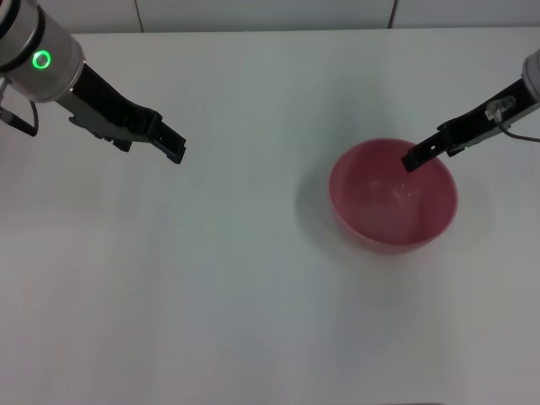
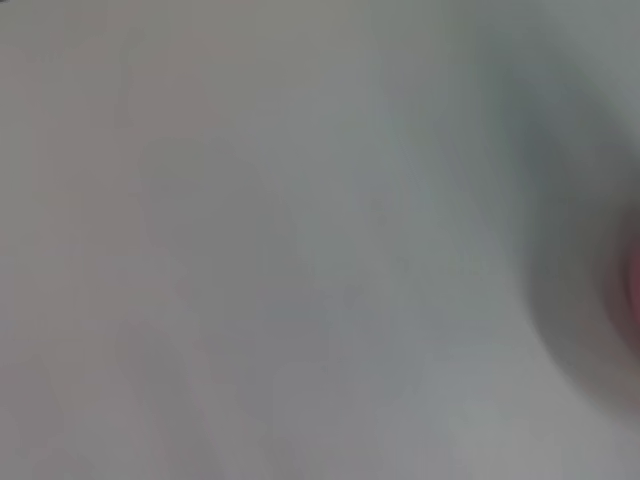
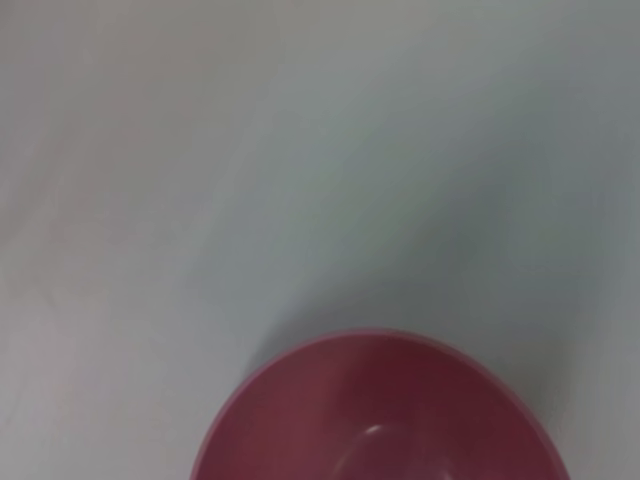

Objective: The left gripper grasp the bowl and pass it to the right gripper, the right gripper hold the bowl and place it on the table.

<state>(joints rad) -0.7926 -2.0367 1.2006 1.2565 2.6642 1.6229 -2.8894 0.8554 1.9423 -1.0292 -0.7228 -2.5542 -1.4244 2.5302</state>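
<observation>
Where the white matte surface (image 1: 211, 295) fills nearly the whole head view, one pink bowl (image 1: 393, 196) stands upright on it, right of centre: round, deep-sided, smooth and glossy, with a soft highlight inside and a faint shadow round its base. The right wrist view shows the same bowl's (image 3: 385, 410) rim as a thin, even curve over a darker pink interior. Right claw (image 1: 413, 159): slim, black, with a small clear part and a grey cable, on a grey-white arm; its tip is over the bowl's far rim, and whether it touches or grips the rim, or how far it is parted, cannot be told. Left claw (image 1: 173, 145): chunky, black, on a white arm with a green glowing ring; it hangs well apart from the bowl, above bare surface, with nothing in it; its opening cannot be told. Behind the surface's far edge runs a pale wall with two dark vertical seams.
</observation>
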